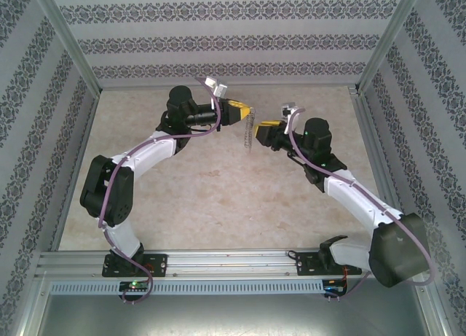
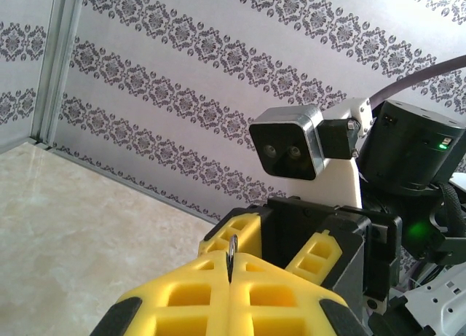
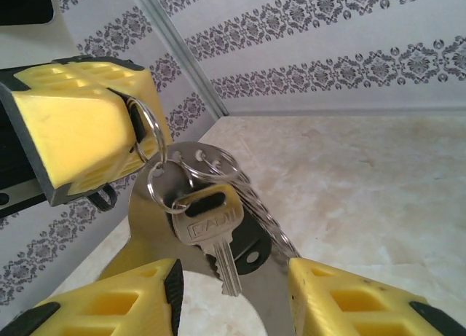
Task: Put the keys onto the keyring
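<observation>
Arms raised, wrists facing each other: left gripper (image 3: 80, 124) clamped on thin silver metal keyring (image 3: 151, 128), flat silver dark-slotted key (image 3: 215, 230) hanging from it between parted yellow fingers (image 3: 342, 299) of right gripper (image 3: 233, 281).

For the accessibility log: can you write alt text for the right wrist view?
A silver key hangs from the keyring, which the left gripper pinches in its shut yellow jaws at upper left. The right gripper stands open below, its jaws either side of the key's tip, above a marbled table.
</observation>
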Motion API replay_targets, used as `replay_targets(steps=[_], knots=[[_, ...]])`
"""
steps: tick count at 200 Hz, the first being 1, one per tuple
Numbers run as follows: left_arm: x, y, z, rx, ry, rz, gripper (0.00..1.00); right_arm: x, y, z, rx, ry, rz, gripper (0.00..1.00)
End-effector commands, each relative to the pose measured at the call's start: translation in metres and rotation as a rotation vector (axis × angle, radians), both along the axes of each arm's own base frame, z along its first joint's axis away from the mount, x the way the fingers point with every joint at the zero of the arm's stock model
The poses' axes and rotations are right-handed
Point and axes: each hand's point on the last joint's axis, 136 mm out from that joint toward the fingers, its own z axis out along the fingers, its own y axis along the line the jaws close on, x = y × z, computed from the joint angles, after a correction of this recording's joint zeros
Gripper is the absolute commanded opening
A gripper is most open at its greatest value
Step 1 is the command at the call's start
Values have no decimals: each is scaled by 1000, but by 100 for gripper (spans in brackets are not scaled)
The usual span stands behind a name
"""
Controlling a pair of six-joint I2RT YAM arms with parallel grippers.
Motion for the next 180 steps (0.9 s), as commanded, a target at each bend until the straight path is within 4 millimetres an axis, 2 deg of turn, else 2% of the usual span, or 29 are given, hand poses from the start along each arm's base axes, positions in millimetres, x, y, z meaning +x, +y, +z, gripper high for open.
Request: replay_targets(steps=[1, 68, 86, 152, 180], knots=[[-13, 1, 31, -47, -91, -11, 0, 9, 5, 23, 13, -73, -10, 43], [-13, 2, 33, -48, -91, -11, 0, 10, 25, 18, 7, -58, 60, 42], [-13, 2, 34, -47, -93, -7, 0, 7, 21, 17, -9, -65, 47, 42], [-15, 2, 38, -44, -100, -10, 0, 1, -13, 18, 9, -83, -82, 43], [-15, 2, 39, -46, -101, -11, 0, 1, -14, 17, 16, -80, -77, 43]])
